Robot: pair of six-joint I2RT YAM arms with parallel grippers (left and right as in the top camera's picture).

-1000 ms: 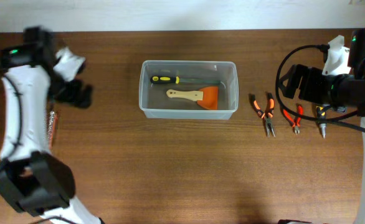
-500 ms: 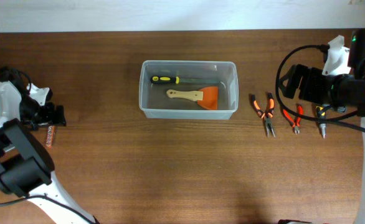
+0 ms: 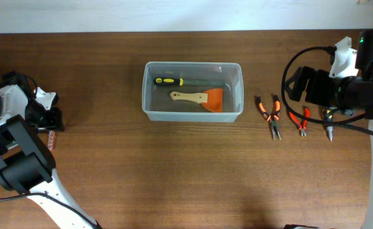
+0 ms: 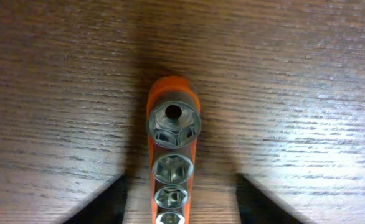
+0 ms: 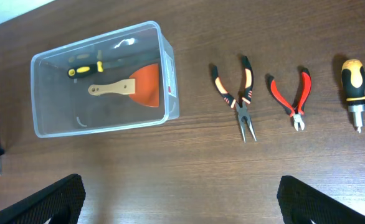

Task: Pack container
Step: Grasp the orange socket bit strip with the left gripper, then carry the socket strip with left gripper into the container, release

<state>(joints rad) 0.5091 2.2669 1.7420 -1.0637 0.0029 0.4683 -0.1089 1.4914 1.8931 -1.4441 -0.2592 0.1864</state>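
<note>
Bin [image 3: 193, 116] sits centre, well apart from both arms; screwdriver [image 3: 167, 81] + scraper [image 3: 199, 97] already inside. Looks light, thin clear plastic, prob flexes, walls slick. If I need to shift it, I pinch rim at short end, not mid-wall. L claw [image 4: 181, 208] spread, straddling socket rail [image 4: 173, 143], no contact I can see. R claw [image 5: 182, 205] spread wide, empty, near pliers [image 5: 237, 93].

Clear container [image 3: 193, 115]; orange-bladed scraper [image 3: 199, 98]; yellow-black screwdriver [image 3: 172, 81].
</note>
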